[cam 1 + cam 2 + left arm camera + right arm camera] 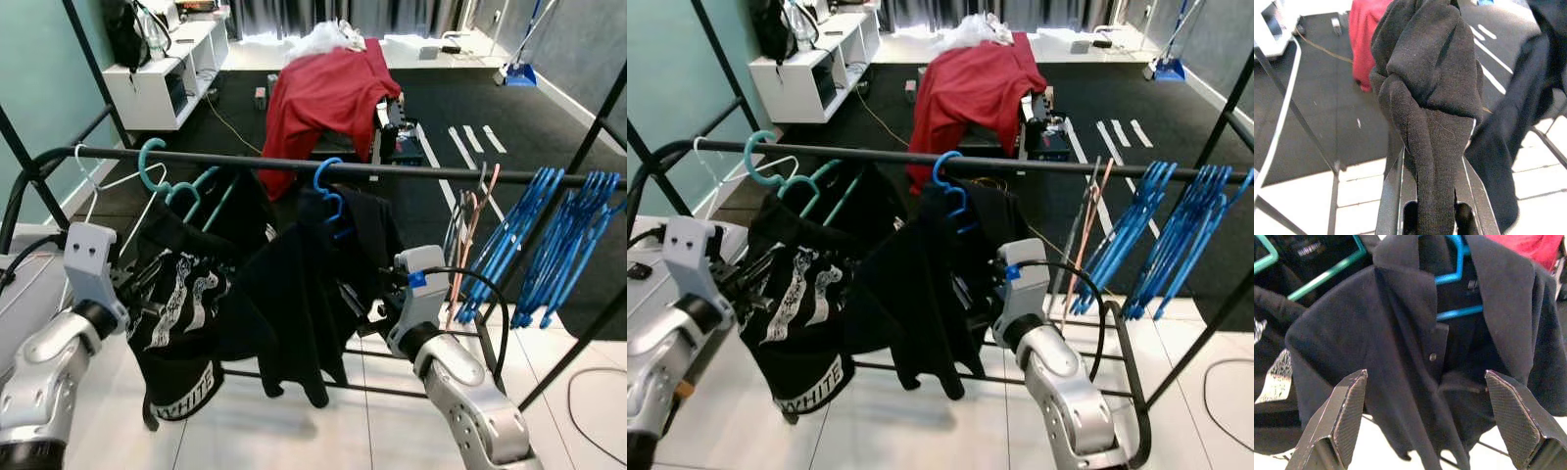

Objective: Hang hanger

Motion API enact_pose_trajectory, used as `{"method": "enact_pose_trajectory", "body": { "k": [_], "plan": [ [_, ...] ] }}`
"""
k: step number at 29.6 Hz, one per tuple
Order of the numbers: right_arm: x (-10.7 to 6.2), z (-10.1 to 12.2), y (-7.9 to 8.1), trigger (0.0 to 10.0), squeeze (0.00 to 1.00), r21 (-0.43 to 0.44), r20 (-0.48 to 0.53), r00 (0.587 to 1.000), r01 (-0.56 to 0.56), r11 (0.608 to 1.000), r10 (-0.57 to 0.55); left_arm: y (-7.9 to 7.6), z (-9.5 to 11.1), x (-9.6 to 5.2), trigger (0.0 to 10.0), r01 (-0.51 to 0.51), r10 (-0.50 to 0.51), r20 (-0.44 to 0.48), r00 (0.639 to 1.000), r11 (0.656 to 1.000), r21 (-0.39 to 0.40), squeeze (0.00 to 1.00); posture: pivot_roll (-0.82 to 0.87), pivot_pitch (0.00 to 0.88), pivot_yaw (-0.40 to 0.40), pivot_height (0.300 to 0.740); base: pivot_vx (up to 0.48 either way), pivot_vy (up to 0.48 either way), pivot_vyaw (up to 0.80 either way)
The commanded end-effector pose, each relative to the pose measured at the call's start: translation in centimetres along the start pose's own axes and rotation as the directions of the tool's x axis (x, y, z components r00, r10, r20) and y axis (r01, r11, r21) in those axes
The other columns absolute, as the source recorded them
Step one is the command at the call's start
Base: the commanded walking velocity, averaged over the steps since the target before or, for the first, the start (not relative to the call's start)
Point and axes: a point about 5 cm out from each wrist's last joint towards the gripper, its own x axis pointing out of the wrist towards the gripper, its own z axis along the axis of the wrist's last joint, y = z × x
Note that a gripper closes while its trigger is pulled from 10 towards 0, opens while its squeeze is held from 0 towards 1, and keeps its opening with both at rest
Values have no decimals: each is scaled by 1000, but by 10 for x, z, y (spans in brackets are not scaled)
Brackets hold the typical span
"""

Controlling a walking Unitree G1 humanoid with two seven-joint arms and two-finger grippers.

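A black rail (pixel 245 162) runs across in front of me. A blue hanger (pixel 328 181) hooks over its middle and carries a dark collared shirt (pixel 294 294). To its left a teal hanger (pixel 157 176) holds a black garment with white print (pixel 181 313). My left gripper (pixel 1432 200) is shut on a bunched fold of that black garment (pixel 1430 73), low at the left of the rack. My right gripper (pixel 1427 416) stands open just in front of the dark shirt (pixel 1400 347), with nothing between its fingers (pixel 1344 411). The shirt hides part of it in the eye views.
Several empty blue hangers (pixel 549 235) and a few thin pink and grey ones (pixel 470 225) hang at the rail's right end. A white hanger (pixel 98 186) hangs far left. Beyond the rack are red cloth on a table (pixel 328 93) and a white shelf (pixel 162 78).
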Motion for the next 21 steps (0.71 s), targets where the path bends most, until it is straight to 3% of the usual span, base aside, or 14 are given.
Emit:
{"method": "enact_pose_trajectory", "body": {
  "k": [1, 5, 13, 21],
  "plan": [
    [1, -3, -2, 10000, 0, 2, -6, 1000, 4, 1000, -4, 4, 7, -7, 10000, 19, -19, 13, 1000, 1000, 6, 0, -120, 58, 15, 740, -480, 0, 0],
    [1, -3, -2, 10000, 0, 2, -7, 1000, 1, 1000, -1, 12, 8, -18, 10000, 58, -57, -41, 998, 997, 41, 0, -117, 57, 12, 740, -480, 0, 0],
    [1, -4, -2, 10000, 0, 3, -9, 1000, -2, 1000, 2, 34, 14, -32, 10000, 32, -23, -86, 996, 994, 102, 0, -111, 52, 10, 740, -480, 0, 0],
    [2, -1, -6, 10000, 0, 49, 5, 1000, 3, 999, -3, 22, 16, -22, 10000, 37, -33, -51, 998, 996, 82, 0, -113, 42, 12, 740, -480, 0, 0]
  ]
}}
